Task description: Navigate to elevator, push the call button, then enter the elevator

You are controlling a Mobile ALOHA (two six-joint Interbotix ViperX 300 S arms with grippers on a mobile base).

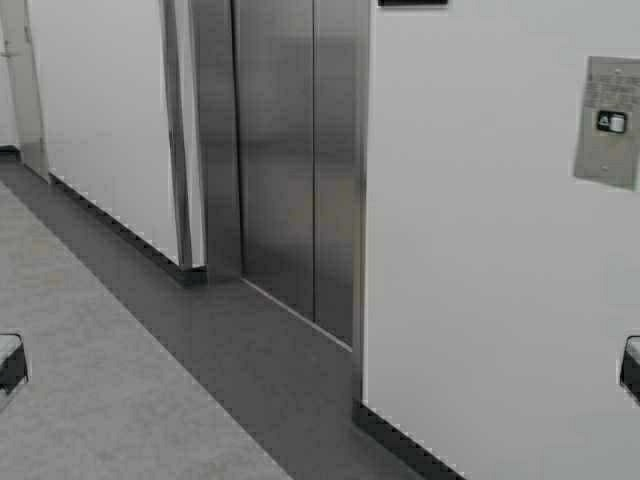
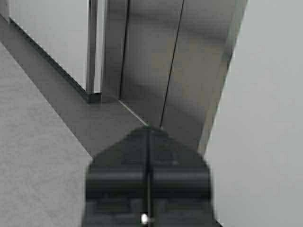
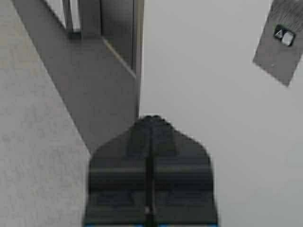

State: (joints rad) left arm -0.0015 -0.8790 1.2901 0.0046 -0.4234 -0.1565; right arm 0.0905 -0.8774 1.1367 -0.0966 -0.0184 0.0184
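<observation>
The white wall [image 1: 480,300] fills the right of the high view, with a grey floor [image 1: 90,400] and a darker strip along its foot. The elevator [image 1: 295,150] stands ahead, left of that wall, its steel doors closed on a dark centre seam. The call button [image 1: 610,122] sits on a silver plate high on the wall at the far right. The left gripper [image 2: 148,130] points at the foot of the doors, fingers pressed together, holding nothing. The right gripper [image 3: 150,118] faces the wall below the plate, fingers likewise closed and empty.
</observation>
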